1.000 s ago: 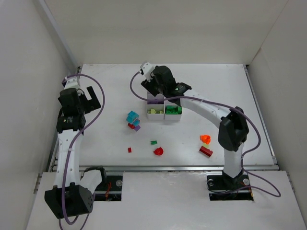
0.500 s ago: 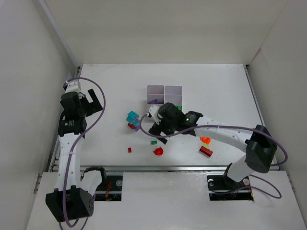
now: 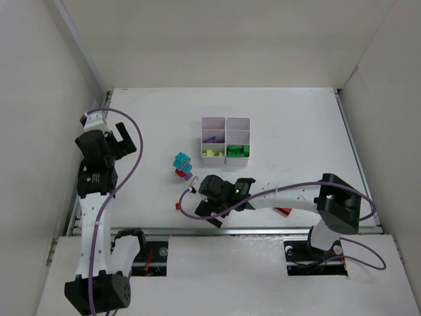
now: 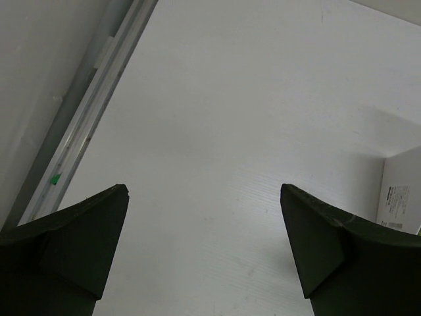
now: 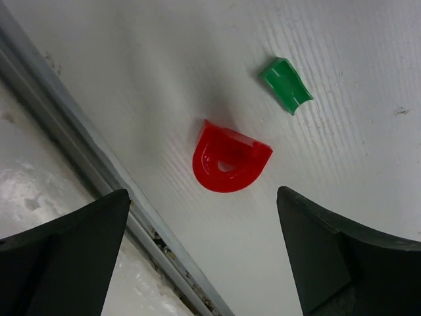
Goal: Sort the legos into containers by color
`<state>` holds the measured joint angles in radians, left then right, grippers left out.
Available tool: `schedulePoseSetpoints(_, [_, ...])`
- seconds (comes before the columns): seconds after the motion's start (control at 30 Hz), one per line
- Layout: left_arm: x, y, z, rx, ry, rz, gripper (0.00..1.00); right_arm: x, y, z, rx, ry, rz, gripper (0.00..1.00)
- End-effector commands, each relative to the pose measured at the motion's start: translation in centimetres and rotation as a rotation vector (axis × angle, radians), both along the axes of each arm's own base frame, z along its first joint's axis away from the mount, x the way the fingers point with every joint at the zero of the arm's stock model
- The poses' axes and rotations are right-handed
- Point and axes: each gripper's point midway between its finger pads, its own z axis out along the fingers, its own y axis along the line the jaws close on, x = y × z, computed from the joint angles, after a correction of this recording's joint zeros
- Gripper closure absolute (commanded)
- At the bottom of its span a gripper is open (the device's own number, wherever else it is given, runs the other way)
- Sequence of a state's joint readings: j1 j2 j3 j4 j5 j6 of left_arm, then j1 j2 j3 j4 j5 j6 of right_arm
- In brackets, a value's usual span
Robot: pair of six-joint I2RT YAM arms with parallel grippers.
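Observation:
The white six-compartment tray (image 3: 225, 121) stands at mid table, with purple (image 3: 210, 139), yellow-green (image 3: 210, 153) and green (image 3: 237, 151) legos in it. Cyan (image 3: 180, 160), red (image 3: 179, 173) and purple (image 3: 188, 176) legos lie left of it, and a tiny red one (image 3: 177, 206) nearer the front. My right gripper (image 3: 212, 212) is open and low at the front edge. In the right wrist view it (image 5: 202, 191) is just short of a red half-round lego (image 5: 231, 164), with a green piece (image 5: 285, 85) beyond. My left gripper (image 3: 125, 135) is open and empty at the far left, over bare table (image 4: 202, 191).
A red brick (image 3: 284, 211) shows partly under my right arm. The table's metal front rail (image 5: 85, 148) runs close beside the right gripper's left finger. A white box edge (image 4: 401, 191) shows at the right of the left wrist view. White walls enclose the table.
My right arm has swung from the tray down to the front edge, over the red half-round lego. The left gripper has shifted slightly.

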<state>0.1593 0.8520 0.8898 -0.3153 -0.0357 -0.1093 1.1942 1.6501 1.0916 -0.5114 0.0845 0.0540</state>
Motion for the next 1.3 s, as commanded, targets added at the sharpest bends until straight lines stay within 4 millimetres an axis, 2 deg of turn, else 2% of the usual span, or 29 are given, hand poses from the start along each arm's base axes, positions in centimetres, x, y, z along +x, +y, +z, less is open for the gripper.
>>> schedulePoseSetpoints(0.0, [-0.1,0.5,2.4,0.027,-0.071,0.015,0.0,1.3,0.1,-0.9,0.001,-0.03,-0.098,0.02])
schedulePoseSetpoints(0.07, [-0.2,0.4,2.7,0.028,-0.08,0.015,0.0,1.5,-0.4,-1.3,-0.021,-0.036,-0.12,0.04])
schedulePoseSetpoints(0.17, [-0.4,0.4,2.9,0.03,-0.089,0.015,0.0,1.8,0.1,-1.9,-0.016,-0.041,-0.134,0.08])
schedulePoseSetpoints(0.27, [-0.4,0.4,2.9,0.022,-0.091,0.018,0.0,2.0,0.5,-3.1,-0.033,-0.035,-0.133,0.19])
schedulePoseSetpoints(0.3, [-0.5,0.4,3.2,0.023,-0.1,0.018,0.0,2.3,0.7,-3.1,-0.035,-0.044,-0.138,0.24])
schedulePoseSetpoints(0.33, [-0.6,0.3,3.0,0.022,-0.091,0.018,0.0,2.4,1.0,-3.1,-0.035,-0.044,-0.138,0.33])
schedulePoseSetpoints(0.47, [-0.6,0.3,3.0,0.022,-0.091,0.018,0.0,2.3,0.8,-3.7,-0.047,-0.045,-0.13,0.53])
schedulePoseSetpoints(0.53, [-0.6,0.3,3.0,0.022,-0.091,0.018,0.0,2.3,0.9,-3.2,-0.033,-0.045,-0.118,0.61])
schedulePoseSetpoints(0.57, [-0.6,0.3,3.0,0.022,-0.091,0.018,0.0,2.4,1.1,-3.2,-0.028,-0.052,-0.109,0.7])
schedulePoseSetpoints(0.67, [-0.6,0.3,2.5,0.02,-0.082,0.018,0.0,2.2,0.9,-3.0,-0.032,-0.047,-0.096,0.81])
schedulePoseSetpoints(0.7, [-0.6,0.3,2.5,0.02,-0.082,0.018,0.0,2.1,0.7,-3.0,-0.045,-0.047,-0.087,0.88])
schedulePoseSetpoints(0.77, [-0.6,0.3,2.5,0.02,-0.082,0.018,0.0,1.9,0.6,-2.7,-0.041,-0.04,-0.083,0.93])
schedulePoseSetpoints(0.9, [-0.6,0.3,2.5,0.02,-0.082,0.018,0.0,2.0,0.7,0.5,0.018,-0.066,-0.076,0.97])
schedulePoseSetpoints(0.93, [-0.6,0.3,2.5,0.02,-0.082,0.018,0.0,2.5,1.0,3.0,0.058,-0.102,-0.079,1.0])
schedulePoseSetpoints(1.0, [-0.6,0.3,2.5,0.02,-0.082,0.018,0.0,3.8,1.3,6.3,0.103,-0.174,-0.116,1.0])
schedulePoseSetpoints(1.03, [-0.6,0.3,2.5,0.02,-0.082,0.018,0.0,4.6,2.2,9.3,0.156,-0.215,-0.135,1.0])
schedulePoseSetpoints(1.1, [-0.7,0.3,2.1,0.019,-0.073,0.018,0.0,6.9,2.3,13.0,0.209,-0.267,-0.188,1.0])
schedulePoseSetpoints(1.13, [-0.7,0.3,2.1,0.019,-0.073,0.018,0.0,9.2,1.8,14.0,0.215,-0.278,-0.243,1.0])
schedulePoseSetpoints(1.17, [-0.7,0.3,2.1,0.019,-0.073,0.018,0.0,10.8,2.4,15.8,0.239,-0.28,-0.266,1.0])
schedulePoseSetpoints(1.2, [-0.7,0.3,2.1,0.019,-0.073,0.018,0.0,13.5,1.9,18.0,0.265,-0.31,-0.317,1.0])
schedulePoseSetpoints(1.23, [-0.7,0.3,2.1,0.019,-0.073,0.018,0.0,13.6,2.2,17.0,0.239,-0.301,-0.299,1.0])
schedulePoseSetpoints(1.27, [-0.7,0.3,2.1,0.019,-0.073,0.018,0.0,16.4,1.7,19.1,0.279,-0.331,-0.357,1.0])
